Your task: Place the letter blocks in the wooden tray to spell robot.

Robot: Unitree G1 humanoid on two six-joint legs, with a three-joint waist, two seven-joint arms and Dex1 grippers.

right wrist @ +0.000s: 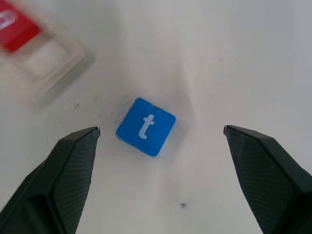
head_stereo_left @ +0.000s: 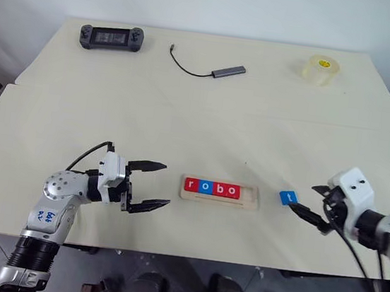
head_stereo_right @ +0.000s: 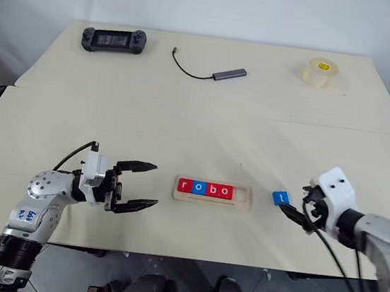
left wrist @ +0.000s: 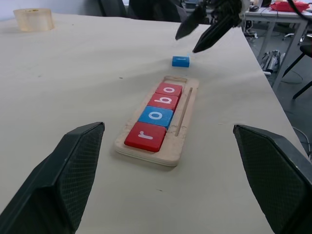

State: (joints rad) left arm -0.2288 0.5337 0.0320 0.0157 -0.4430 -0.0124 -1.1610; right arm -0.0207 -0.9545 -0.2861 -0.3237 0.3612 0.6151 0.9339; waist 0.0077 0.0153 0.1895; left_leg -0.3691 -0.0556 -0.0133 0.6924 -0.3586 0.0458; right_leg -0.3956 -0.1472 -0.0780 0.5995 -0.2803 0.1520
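Observation:
The wooden tray (head_stereo_left: 218,200) lies near the table's front edge. In it sit a red r (head_stereo_left: 191,185), a blue o (head_stereo_left: 206,186), a red b (head_stereo_left: 219,188) and a red o (head_stereo_left: 232,190); its right end slot is bare. A blue t block (right wrist: 145,126) lies flat on the table just right of the tray. My right gripper (head_stereo_left: 302,197) hovers open right beside the t, fingers apart on either side of it in the right wrist view, not touching it. My left gripper (head_stereo_left: 167,183) is open and empty, left of the tray, pointing at it.
At the far side of the table (head_stereo_left: 198,118) lie a black game controller (head_stereo_left: 111,37), a grey USB hub with its cable (head_stereo_left: 228,71) and a roll of clear tape (head_stereo_left: 322,70). A seam crosses the table's middle.

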